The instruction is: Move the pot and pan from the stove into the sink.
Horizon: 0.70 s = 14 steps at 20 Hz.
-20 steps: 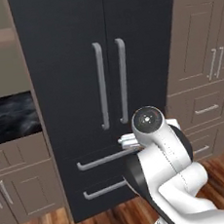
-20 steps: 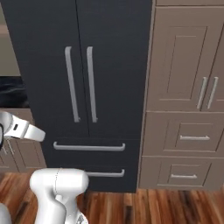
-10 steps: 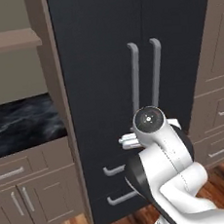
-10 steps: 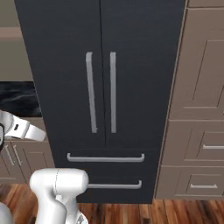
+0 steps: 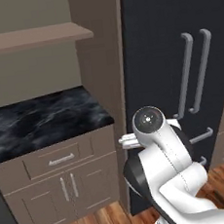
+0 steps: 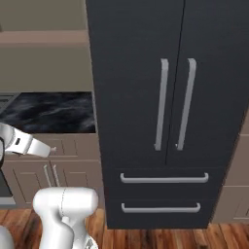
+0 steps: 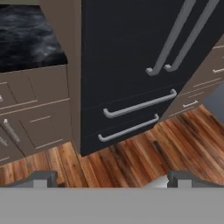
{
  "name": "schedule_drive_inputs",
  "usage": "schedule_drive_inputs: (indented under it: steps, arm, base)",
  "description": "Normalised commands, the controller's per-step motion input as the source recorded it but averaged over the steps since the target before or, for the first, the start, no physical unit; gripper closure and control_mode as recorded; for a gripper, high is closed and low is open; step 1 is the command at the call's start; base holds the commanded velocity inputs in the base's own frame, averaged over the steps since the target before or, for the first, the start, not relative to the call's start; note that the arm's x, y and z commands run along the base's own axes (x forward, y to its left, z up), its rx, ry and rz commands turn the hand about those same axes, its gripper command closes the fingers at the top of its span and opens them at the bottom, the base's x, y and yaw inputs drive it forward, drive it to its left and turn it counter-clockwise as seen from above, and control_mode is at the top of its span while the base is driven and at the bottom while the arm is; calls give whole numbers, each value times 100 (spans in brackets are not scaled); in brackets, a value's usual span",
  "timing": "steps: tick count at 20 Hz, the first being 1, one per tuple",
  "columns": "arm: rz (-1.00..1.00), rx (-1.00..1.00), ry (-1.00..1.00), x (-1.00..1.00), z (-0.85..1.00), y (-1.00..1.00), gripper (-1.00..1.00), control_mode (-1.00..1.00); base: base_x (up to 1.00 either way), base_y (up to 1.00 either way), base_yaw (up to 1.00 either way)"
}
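The gripper (image 7: 107, 179) hangs with its fingers (image 7: 41, 178) spread wide apart over the wood floor (image 7: 131, 159), facing the dark fridge (image 6: 160, 97). A black marbled counter (image 5: 41, 121) lies left of the fridge; the stove's corner (image 5: 3, 218) sits left of that counter.

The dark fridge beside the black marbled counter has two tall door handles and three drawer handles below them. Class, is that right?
Not quite. The fridge has two drawer handles below the tall door handles, not three, as the right base view shows. It does stand beside the black marbled counter.

Even, flat rendered light; slightly soft pics.
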Motion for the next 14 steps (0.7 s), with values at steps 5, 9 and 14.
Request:
schedule_drive_inputs:
  steps: [5, 9, 14]
  arm:
    - [0, 0, 0, 0, 0, 0, -100, 100]
    - [0, 0, 0, 0, 0, 0, -100, 100]
    - [0, 0, 0, 0, 0, 0, -100, 100]
  base:
    - [0, 100, -4]
    - [2, 100, -4]
    - [4, 100, -4]
